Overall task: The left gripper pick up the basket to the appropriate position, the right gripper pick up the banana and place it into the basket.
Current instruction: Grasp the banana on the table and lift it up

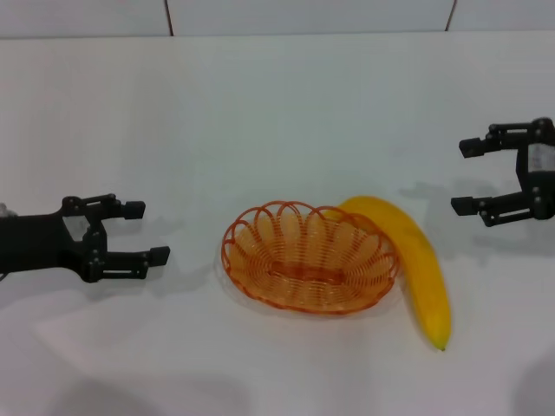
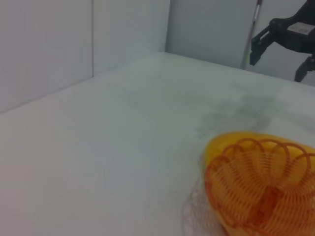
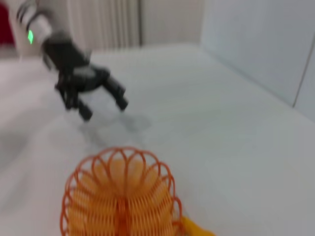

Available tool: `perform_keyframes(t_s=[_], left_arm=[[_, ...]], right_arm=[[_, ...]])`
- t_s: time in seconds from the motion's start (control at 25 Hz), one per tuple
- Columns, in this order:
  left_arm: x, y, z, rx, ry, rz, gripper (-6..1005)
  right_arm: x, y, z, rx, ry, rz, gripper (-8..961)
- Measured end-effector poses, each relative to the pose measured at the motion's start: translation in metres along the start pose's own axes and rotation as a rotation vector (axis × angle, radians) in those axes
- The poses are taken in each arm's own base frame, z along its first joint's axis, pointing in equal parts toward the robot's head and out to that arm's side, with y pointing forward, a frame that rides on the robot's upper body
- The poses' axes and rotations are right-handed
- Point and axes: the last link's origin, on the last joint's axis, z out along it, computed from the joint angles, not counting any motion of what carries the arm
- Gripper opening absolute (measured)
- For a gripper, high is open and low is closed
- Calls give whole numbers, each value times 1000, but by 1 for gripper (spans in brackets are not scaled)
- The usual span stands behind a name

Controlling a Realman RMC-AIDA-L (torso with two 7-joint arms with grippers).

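Note:
The orange-red wire basket [image 1: 308, 256] sits on the white table in the middle of the head view. The yellow banana [image 1: 416, 260] lies against its right rim, curving toward the front. My left gripper [image 1: 146, 232] is open and empty, to the left of the basket and apart from it. My right gripper [image 1: 466, 176] is open and empty, to the right of the banana and farther back. The left wrist view shows the basket [image 2: 261, 187], the banana [image 2: 219, 147] behind it and the right gripper [image 2: 275, 49] far off. The right wrist view shows the basket [image 3: 120, 194] and the left gripper [image 3: 103, 104].
The white table [image 1: 277, 113] stretches around the basket, with a pale wall [image 1: 303, 16] along its far edge. Nothing else stands on the table.

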Motion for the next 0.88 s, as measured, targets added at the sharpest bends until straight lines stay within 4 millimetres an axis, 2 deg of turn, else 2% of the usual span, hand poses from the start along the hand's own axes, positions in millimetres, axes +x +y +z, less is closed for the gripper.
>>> perform_keyframes(t_s=[0.2, 0.36, 0.6, 0.88], left_arm=[[2, -2, 1, 9, 11, 10, 876], [7, -5, 4, 10, 14, 22, 876], [22, -10, 13, 4, 45, 47, 876], [20, -10, 18, 9, 46, 38, 876]], right_arm=[[-38, -17, 9, -37, 154, -43, 814], [-54, -24, 17, -35, 186, 10, 814], [-44, -26, 32, -23, 264, 104, 813], [-34, -25, 52, -37, 254, 177, 813]])
